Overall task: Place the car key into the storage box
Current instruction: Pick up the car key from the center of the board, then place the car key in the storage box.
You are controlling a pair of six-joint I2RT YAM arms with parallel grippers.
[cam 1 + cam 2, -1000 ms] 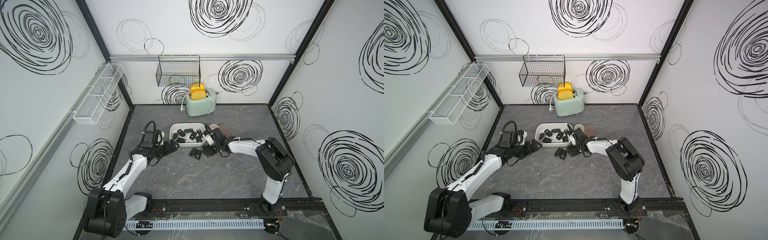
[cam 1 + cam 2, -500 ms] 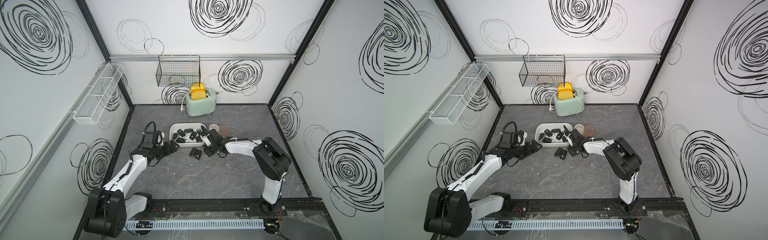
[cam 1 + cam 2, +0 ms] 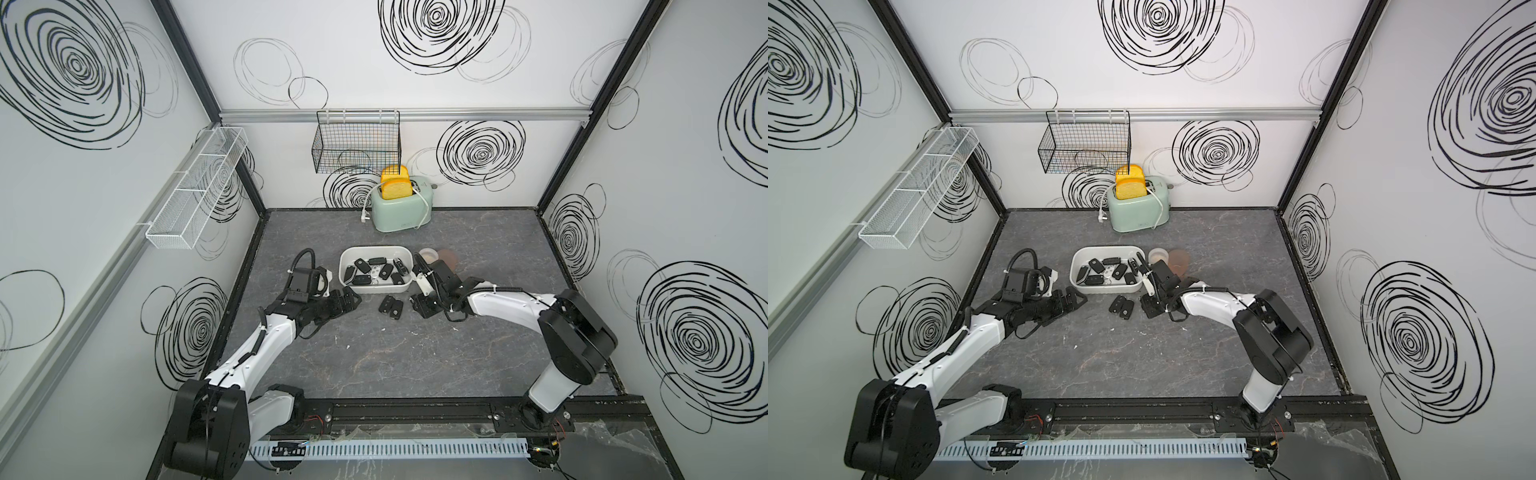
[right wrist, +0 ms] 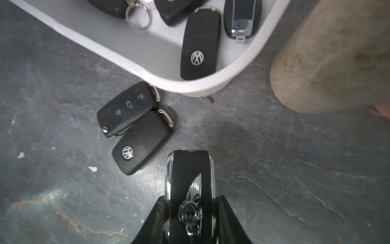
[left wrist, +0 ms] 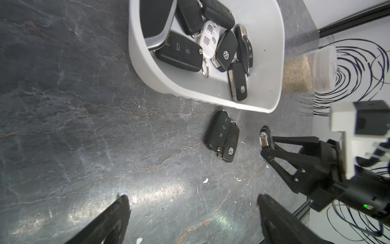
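Note:
My right gripper (image 4: 191,198) is shut on a glossy black car key (image 4: 190,179) with chrome edges and a winged emblem. It holds the key low over the grey table, just in front of the storage box's near right corner. The storage box (image 3: 376,248) is a shallow white tub with several black keys and one white key inside. Two more black keys (image 3: 391,306) lie side by side on the table in front of the box (image 4: 147,76). My left gripper (image 5: 192,197) stands open over bare table to the left of the box, in both top views (image 3: 1073,300).
A mint toaster (image 3: 401,210) with yellow toast stands at the back wall. A clear jar of sand (image 3: 428,254) and a brown disc (image 3: 448,257) sit right of the box. A black wire basket (image 3: 357,145) and a white mesh tray (image 3: 195,195) hang on the walls.
The right gripper's jaws have closed on the winged-emblem key. The left arm has moved slightly.

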